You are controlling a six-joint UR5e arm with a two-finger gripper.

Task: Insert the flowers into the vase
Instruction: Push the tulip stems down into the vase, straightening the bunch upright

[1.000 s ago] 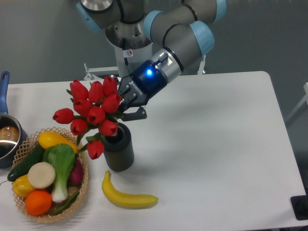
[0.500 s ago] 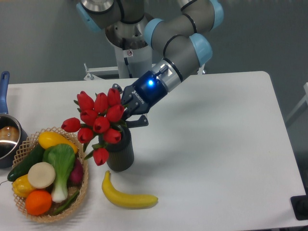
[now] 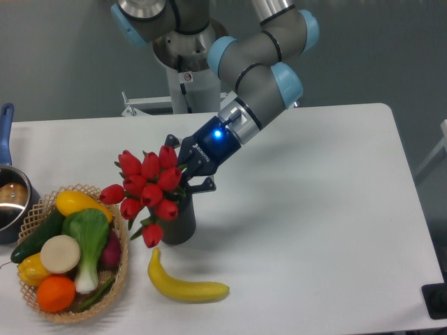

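The tulip bunch [image 3: 148, 187] is being gripped by jaws closed on its stems, its base sitting in the grey vase's [image 3: 179, 222] mouth. The vase could be tipped toward the basket, since the wide bunch is leaning left.

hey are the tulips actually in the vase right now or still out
In. The flowers' stems run down into the vase mouth; the buds lean left over its rim. The gripper is at the stems; whether it grips them is hidden.

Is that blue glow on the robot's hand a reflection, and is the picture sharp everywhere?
In the fixed camera view, the glow on the gripper looks like its own lamp, not glare. Soft shadows fall on the table right of the arm. The flowers, vase and banana look slightly soft, with no motion blur.
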